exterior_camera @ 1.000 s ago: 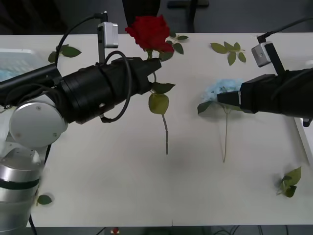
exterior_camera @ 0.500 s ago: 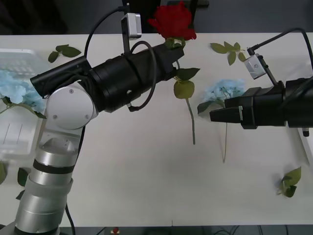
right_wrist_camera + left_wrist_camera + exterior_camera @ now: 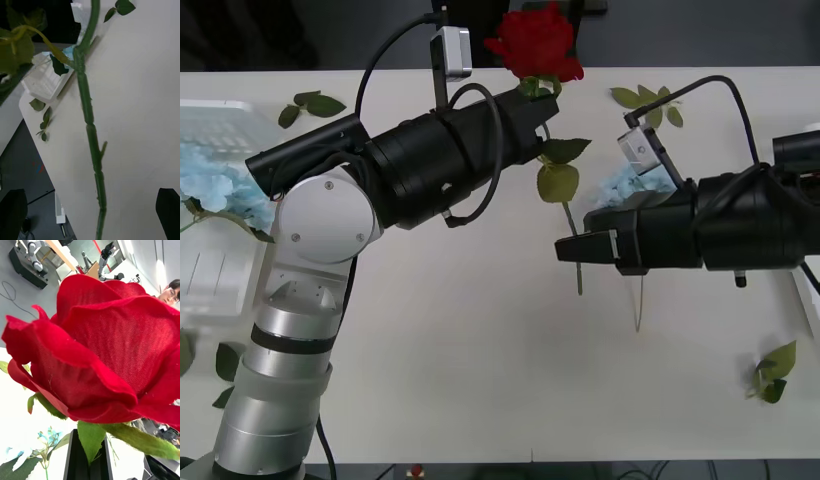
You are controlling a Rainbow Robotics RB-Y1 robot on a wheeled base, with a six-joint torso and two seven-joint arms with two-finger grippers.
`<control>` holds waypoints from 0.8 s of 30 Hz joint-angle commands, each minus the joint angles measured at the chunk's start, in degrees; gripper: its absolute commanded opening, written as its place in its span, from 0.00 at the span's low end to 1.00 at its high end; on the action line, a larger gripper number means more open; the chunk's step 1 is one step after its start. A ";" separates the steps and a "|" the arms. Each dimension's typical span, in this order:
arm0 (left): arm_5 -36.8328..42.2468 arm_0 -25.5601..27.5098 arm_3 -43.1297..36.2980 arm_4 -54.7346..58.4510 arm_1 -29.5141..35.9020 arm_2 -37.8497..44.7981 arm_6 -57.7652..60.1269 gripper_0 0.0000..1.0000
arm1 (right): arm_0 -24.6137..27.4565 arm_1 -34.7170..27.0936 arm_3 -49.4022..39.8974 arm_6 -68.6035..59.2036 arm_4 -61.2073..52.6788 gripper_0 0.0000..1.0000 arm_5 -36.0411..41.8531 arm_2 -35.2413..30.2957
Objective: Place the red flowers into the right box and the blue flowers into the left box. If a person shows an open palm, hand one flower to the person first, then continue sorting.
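My left gripper (image 3: 532, 103) is shut on a red flower (image 3: 534, 41) just under its bloom and holds it upright above the table's far middle. In the left wrist view the bloom (image 3: 101, 352) looms over the black fingers (image 3: 75, 461). The rose's stem (image 3: 571, 228) hangs down, and my right gripper (image 3: 570, 247) is level with its lower part. In the right wrist view that stem (image 3: 90, 123) runs between the open fingers (image 3: 168, 210), touching neither. One blue flower (image 3: 620, 186) lies on the table, partly behind my right arm. Other blue flowers (image 3: 210, 180) lie in the left box (image 3: 215, 275).
Loose leaf sprigs lie at the far right (image 3: 650, 105), the far left (image 3: 310, 103), the near right (image 3: 775, 372) and the near left (image 3: 225, 362). The right box's white rim (image 3: 812, 283) shows at the right edge. The left box (image 3: 47, 84) sits at the left edge.
The left arm first lifted the rose up and to the right, then held still. My right gripper has slid left from beside the blue flower to the hanging rose stem.
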 commanded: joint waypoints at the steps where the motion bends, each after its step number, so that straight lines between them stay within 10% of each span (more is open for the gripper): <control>1: -0.53 -1.48 -0.78 0.49 -0.38 -0.46 -1.83 0.00 | -1.62 1.36 -0.97 -2.67 0.64 0.98 -0.18 0.30; 6: -0.53 -1.39 -0.78 0.49 -0.38 -0.64 -1.83 0.00 | -1.62 2.42 -0.97 -2.67 1.17 0.00 -0.18 0.57; 21: -0.53 -1.39 -0.78 0.49 0.94 -0.64 -1.74 0.02 | -1.62 2.51 -0.97 -2.40 1.08 0.00 -0.44 1.09; 24: -0.53 -1.39 -0.78 0.84 2.26 -0.64 -1.83 0.43 | -1.71 2.51 -0.97 -2.40 1.08 0.00 -0.53 1.01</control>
